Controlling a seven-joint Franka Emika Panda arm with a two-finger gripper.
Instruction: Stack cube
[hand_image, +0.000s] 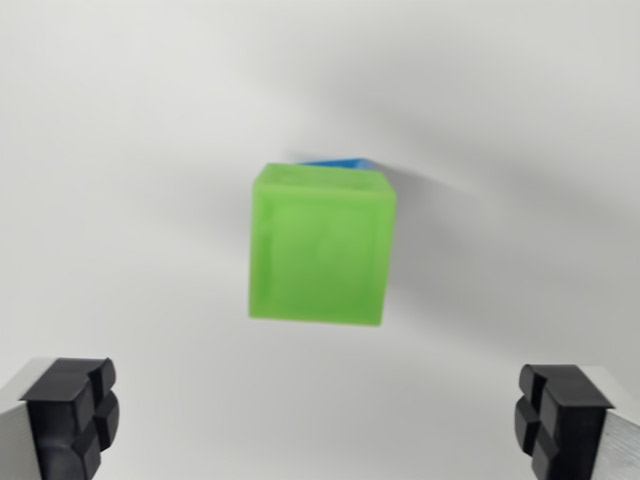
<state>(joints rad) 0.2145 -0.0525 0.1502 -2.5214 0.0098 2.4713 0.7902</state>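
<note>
Green cube (320, 245) sits roughly mid-frame in the wrist view, a bit above centre. Bright lime colour, slightly translucent-looking, matte, w/ soft rounded edges. Faces look plain, faint mottling only; pic is somewhat blurred so fine surface detail can't be read. It reads as square-on to the camera but slightly rotated, so a narrow side face shows along its top edge in the wrist view, a touch darker than the big face.

Behind its upper edge, a thin sliver of a blue cube (338, 162) peeks out, mostly hidden by the green one. Only a small wedge is visible, toward the top & the wrist view's right. The two appear touching, green lying over blue, though exact alignment can't be judged from this angle.

Both rest on a plain white surface (130, 150), w/ a soft grey shadow trailing off toward the wrist view's right from the cubes.

Gripper (320, 425): released, spread wide apart, holding nothing. One black finger pad (75, 415) is at the bottom corner on the wrist view's left, the other at the bottom corner on the wrist view's right, each on a silver-grey finger body. Both are well apart from the green cube, w/ bare surface between.
</note>
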